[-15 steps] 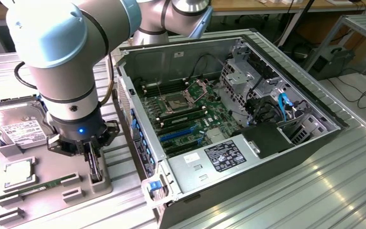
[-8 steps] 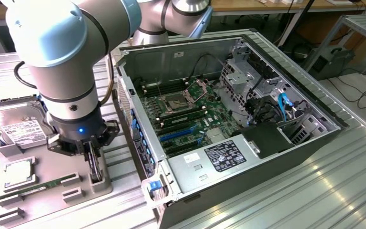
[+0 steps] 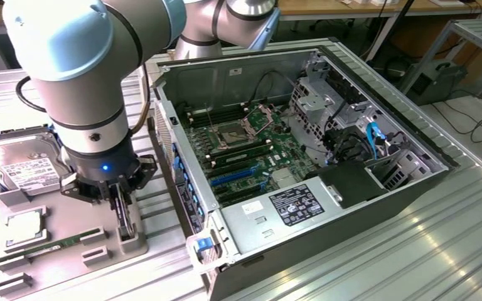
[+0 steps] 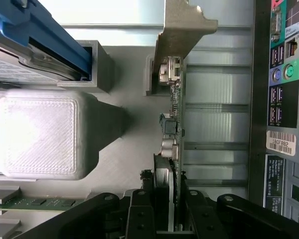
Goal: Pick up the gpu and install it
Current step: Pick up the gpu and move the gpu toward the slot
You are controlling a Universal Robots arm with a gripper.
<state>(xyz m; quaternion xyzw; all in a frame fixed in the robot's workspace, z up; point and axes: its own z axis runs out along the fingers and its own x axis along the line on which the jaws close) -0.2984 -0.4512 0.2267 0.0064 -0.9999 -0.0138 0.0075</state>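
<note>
**Gripper clamped on the gpu in its tray slot**

The gpu (image 3: 125,216) (image 4: 176,117) stands on edge in a slot at the tray (image 3: 65,266) edge nearest the open case (image 3: 250,75), with its bracket (image 4: 182,30) at the far end. The gripper (image 3: 121,202) (image 4: 168,211) has its fingers (image 4: 139,219) pressed against both faces. The hold on so thin a card looks narrow. A tilted pull could jam it in the slot, and a loose grip could let it twist or slip.
</note>
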